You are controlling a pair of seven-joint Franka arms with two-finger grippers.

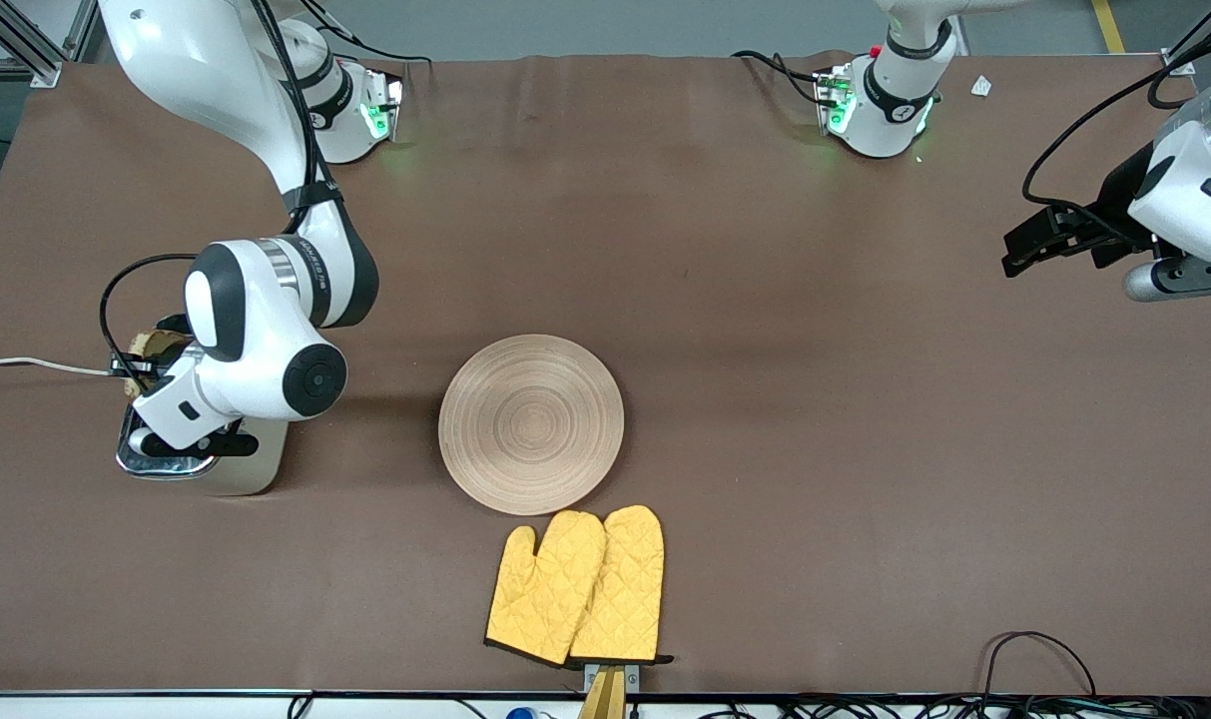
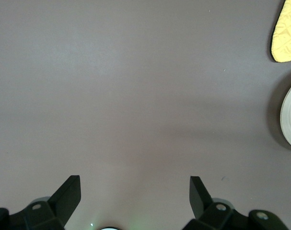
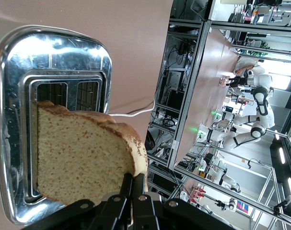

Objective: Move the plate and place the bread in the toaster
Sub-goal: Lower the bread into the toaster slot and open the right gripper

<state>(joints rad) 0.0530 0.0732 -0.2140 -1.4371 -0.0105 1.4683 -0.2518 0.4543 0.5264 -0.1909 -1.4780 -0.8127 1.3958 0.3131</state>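
Much of the toaster [image 1: 228, 469] is hidden from us in the front view: the right arm's wrist covers its top, and we see only a chrome corner and part of a cream side, at the right arm's end of the worktop [image 1: 815, 449]. A white cord [image 1: 26, 363] runs from it and is cut off at the edge of the view. In the right wrist view the chrome top shows clearly, with two slots, both partly covered by the bread [image 3: 83, 158].

We count one slice of bread. The right end effector [image 3: 134, 184] has its two fingers pinched tight on the slice's crust edge, and holds it upright over the toaster top. Whether the slice's lower edge has entered a slot we cannot tell. In the front view only a brown sliver of it peeks out beside the wrist.

The left end effector [image 2: 135, 191] hangs over bare worktop at the left arm's end, well apart from everything, fingers spread wide and holding nothing; that arm waits. Its wrist view catches only the rim of the plate and one glove tip, both cut off.

One round wooden plate [image 1: 531, 423] lies flat near the middle of the worktop, nothing on it. Two yellow quilted oven gloves [image 1: 577, 587] lie side by side, nearer to the front camera than the plate, their tips just beside its rim.

We can read no brand or writing on the things.
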